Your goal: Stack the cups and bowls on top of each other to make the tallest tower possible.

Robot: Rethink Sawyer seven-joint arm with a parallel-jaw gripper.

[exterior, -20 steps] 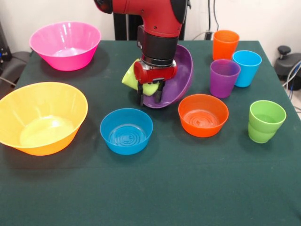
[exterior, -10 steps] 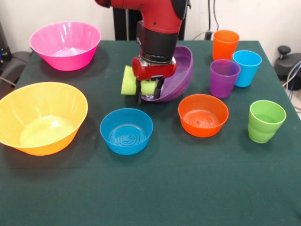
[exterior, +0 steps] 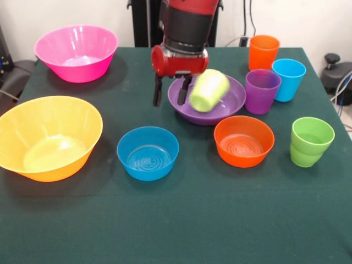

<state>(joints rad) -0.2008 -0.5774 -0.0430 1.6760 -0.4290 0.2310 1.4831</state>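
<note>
The wide purple bowl [exterior: 233, 104] sits flat on the table behind the small orange bowl [exterior: 243, 141]. A lime-yellow cup [exterior: 209, 89] lies tilted on its side in the purple bowl, blurred. My gripper [exterior: 170, 93] hangs open just left of that bowl, above the cloth, with nothing between its fingers [exterior: 157, 91]. The small blue bowl [exterior: 147, 153] stands in front of it. Orange [exterior: 263, 51], light blue [exterior: 288, 78], purple [exterior: 262, 91] and green [exterior: 311, 141] cups stand upright at the right.
A big pink bowl [exterior: 77, 53] stands at the back left and a big yellow-orange bowl [exterior: 48, 136] at the left edge. The dark green cloth [exterior: 181, 220] covers the table.
The gripper has let go of the lime-yellow cup and risen. The purple bowl dropped from tilted to flat, the cup fell into it, and the orange bowl shifted slightly right.
</note>
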